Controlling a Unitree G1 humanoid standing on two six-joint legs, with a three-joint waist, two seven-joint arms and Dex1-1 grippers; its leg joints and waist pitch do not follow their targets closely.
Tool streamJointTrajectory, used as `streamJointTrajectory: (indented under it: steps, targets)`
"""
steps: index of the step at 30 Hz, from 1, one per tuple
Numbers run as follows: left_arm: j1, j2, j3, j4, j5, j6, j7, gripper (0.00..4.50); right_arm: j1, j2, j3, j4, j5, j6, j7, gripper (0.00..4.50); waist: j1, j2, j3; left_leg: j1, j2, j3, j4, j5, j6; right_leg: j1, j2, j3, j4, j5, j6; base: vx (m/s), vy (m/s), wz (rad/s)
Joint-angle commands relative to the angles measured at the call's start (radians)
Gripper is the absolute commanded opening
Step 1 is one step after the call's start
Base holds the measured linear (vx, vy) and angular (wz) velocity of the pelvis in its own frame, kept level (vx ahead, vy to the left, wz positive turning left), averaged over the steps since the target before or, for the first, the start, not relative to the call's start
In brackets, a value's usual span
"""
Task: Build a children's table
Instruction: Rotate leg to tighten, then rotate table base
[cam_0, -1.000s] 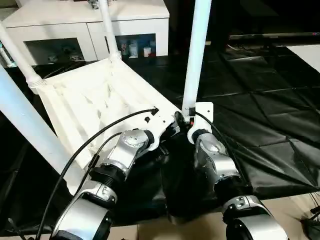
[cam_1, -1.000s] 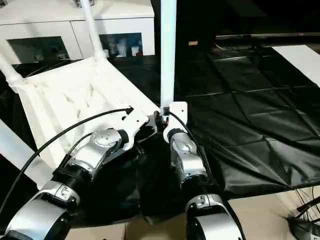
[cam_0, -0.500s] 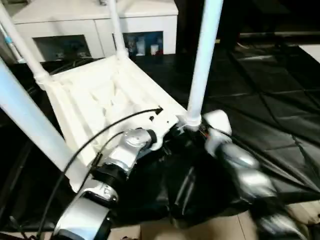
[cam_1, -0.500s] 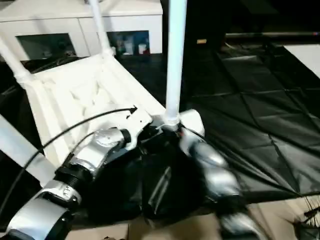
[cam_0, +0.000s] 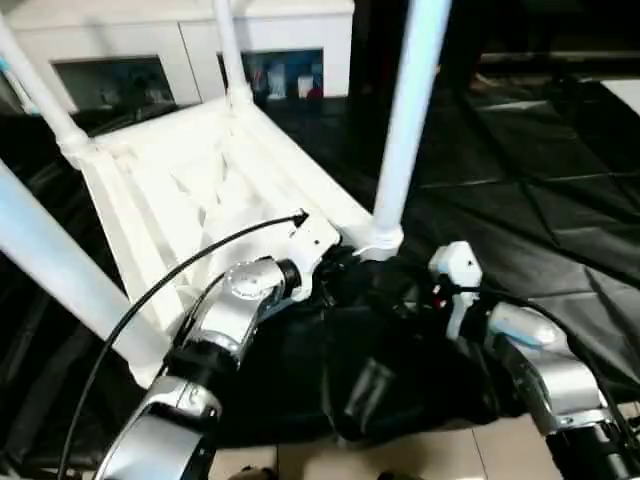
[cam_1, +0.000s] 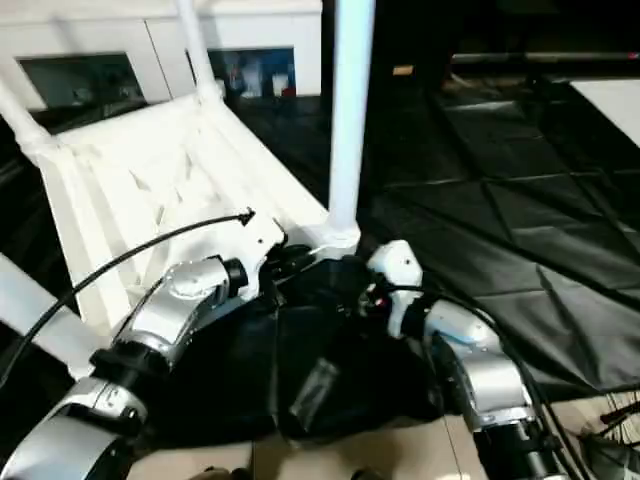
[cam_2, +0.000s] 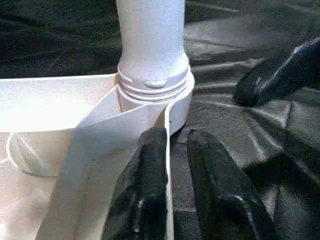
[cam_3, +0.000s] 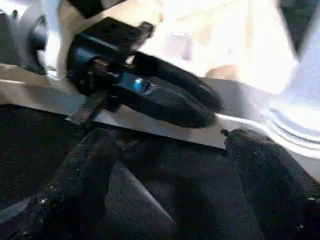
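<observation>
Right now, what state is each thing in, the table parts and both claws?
White plastic ribbed table top: upside down on the black cloth, legs pointing up.
Near white tapered tube leg: upright, seated in its round corner socket.
Left claw: fingers straddling the top's edge wall, a small gap showing.
Right claw: open, off the leg, holding nothing.

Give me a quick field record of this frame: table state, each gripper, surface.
table: upside down, ribbed underside up, legs in corner sockets
near leg: upright in socket
left gripper: straddling the table's rim beside that socket, one finger each side
right gripper: open, off the table, above the black cloth
background: white cabinet
</observation>
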Motion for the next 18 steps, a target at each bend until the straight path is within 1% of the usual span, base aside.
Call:
streamJointTrajectory:
  steps: [1,2,3,4,5,6,7,8,9,10,12,13,14,16,17,18]
  targets:
    - [0.047,0.042,0.004,-0.050,-0.004,0.043,-0.019,1.10,0.019,-0.012,0.013,-0.037,0.010,0.019,0.033,3.82,0.006,-0.014,-0.067,0.014,0.056,-0.025,-0.039,0.035,0.236,0.056,-0.049,0.030,-0.020,0.224,-0.314,0.000,0.000,0.00]
    - [0.053,0.047,0.005,-0.063,-0.007,0.049,-0.023,1.21,0.021,-0.014,0.015,-0.040,0.010,0.021,0.038,3.82,0.006,-0.014,-0.064,0.013,0.056,-0.024,-0.038,0.028,0.250,0.055,-0.050,0.029,-0.021,0.219,-0.321,0.000,0.000,0.00]
    - [0.071,0.061,0.007,-0.101,-0.015,0.064,-0.035,1.32,0.025,-0.019,0.022,-0.049,0.013,0.024,0.053,3.82,0.005,-0.015,-0.064,0.014,0.056,-0.023,-0.038,0.017,0.251,0.055,-0.051,0.029,-0.022,0.204,-0.322,0.000,0.000,0.00]
    - [0.091,0.075,0.008,-0.142,-0.022,0.081,-0.045,1.35,0.031,-0.028,0.031,-0.061,0.016,0.028,0.068,3.82,0.005,-0.016,-0.060,0.014,0.057,-0.022,-0.041,-0.014,0.245,0.056,-0.052,0.029,-0.026,0.155,-0.320,0.000,0.000,0.00]
    - [0.095,0.077,0.008,-0.150,-0.023,0.084,-0.047,1.42,0.032,-0.029,0.032,-0.062,0.016,0.028,0.070,3.82,0.006,-0.015,-0.059,0.015,0.059,-0.023,-0.043,-0.030,0.239,0.058,-0.054,0.029,-0.028,0.130,-0.319,0.000,0.000,0.00]
    - [0.126,0.097,0.010,-0.216,-0.036,0.113,-0.063,1.54,0.037,-0.037,0.042,-0.073,0.013,0.028,0.078,3.82,0.007,-0.013,-0.056,0.018,0.061,-0.021,-0.046,-0.062,0.224,0.054,-0.053,0.030,-0.034,0.077,-0.313,0.000,0.000,0.00]
    - [0.140,0.104,0.011,-0.248,-0.041,0.127,-0.068,1.54,0.037,-0.039,0.045,-0.073,0.011,0.027,0.077,3.82,0.006,-0.013,-0.054,0.018,0.063,-0.022,-0.050,-0.084,0.205,0.055,-0.053,0.030,-0.037,0.030,-0.305,0.000,0.000,0.00]
    - [0.148,0.107,0.011,-0.268,-0.045,0.137,-0.072,1.71,0.036,-0.038,0.045,-0.070,0.008,0.024,0.073,3.82,0.006,-0.014,-0.050,0.018,0.062,-0.021,-0.054,-0.117,0.183,0.054,-0.053,0.032,-0.042,-0.020,-0.295,0.000,0.000,0.00]
    - [0.151,0.108,0.012,-0.276,-0.047,0.140,-0.073,1.74,0.036,-0.038,0.045,-0.069,0.006,0.023,0.072,3.82,0.006,-0.013,-0.049,0.020,0.063,-0.022,-0.057,-0.133,0.170,0.054,-0.053,0.032,-0.044,-0.045,-0.292,0.000,0.000,0.00]
    - [0.164,0.113,0.011,-0.311,-0.058,0.160,-0.081,1.76,0.033,-0.034,0.044,-0.065,0.002,0.020,0.063,3.82,0.006,-0.011,-0.050,0.022,0.061,-0.022,-0.058,-0.151,0.150,0.054,-0.053,0.033,-0.047,-0.076,-0.282,0.000,0.000,0.00]
    - [0.187,0.120,0.007,-0.379,-0.083,0.196,-0.095,1.98,0.024,-0.019,0.034,-0.053,-0.003,0.012,0.043,3.82,0.006,-0.011,-0.052,0.022,0.061,-0.023,-0.058,-0.140,0.135,0.054,-0.052,0.035,-0.043,-0.050,-0.281,0.000,0.000,0.00]
    - [0.192,0.123,0.004,-0.396,-0.089,0.204,-0.100,1.98,0.021,-0.015,0.031,-0.050,-0.003,0.011,0.038,3.82,0.006,-0.012,-0.053,0.022,0.060,-0.022,-0.057,-0.129,0.134,0.054,-0.050,0.035,-0.042,-0.026,-0.284,0.000,0.000,0.00]
    - [0.208,0.133,-0.003,-0.455,-0.114,0.230,-0.119,2.14,0.009,-0.001,0.024,-0.035,-0.008,0.002,0.016,3.82,0.007,-0.011,-0.059,0.023,0.060,-0.023,-0.054,-0.110,0.134,0.057,-0.052,0.035,-0.035,0.002,-0.289,0.000,0.000,0.00]
    - [0.227,0.139,-0.010,-0.523,-0.150,0.267,-0.148,2.28,-0.010,0.018,0.014,-0.009,-0.016,-0.008,-0.021,3.82,0.005,-0.012,-0.059,0.019,0.057,-0.022,-0.052,-0.088,0.140,0.057,-0.051,0.034,-0.032,0.028,-0.298,0.000,0.000,0.00]
    - [0.234,0.140,-0.012,-0.550,-0.169,0.285,-0.163,2.38,-0.018,0.027,0.009,0.001,-0.015,-0.011,-0.033,3.82,0.006,-0.010,-0.059,0.022,0.058,-0.021,-0.051,-0.087,0.139,0.055,-0.052,0.035,-0.032,0.030,-0.302,0.000,0.000,0.00]
    - [0.240,0.143,-0.015,-0.576,-0.186,0.303,-0.178,2.48,-0.026,0.036,0.003,0.011,-0.006,-0.007,-0.037,3.82,0.006,-0.010,-0.059,0.021,0.056,-0.020,-0.050,-0.085,0.140,0.055,-0.050,0.035,-0.031,0.032,-0.305,0.000,0.000,0.00]
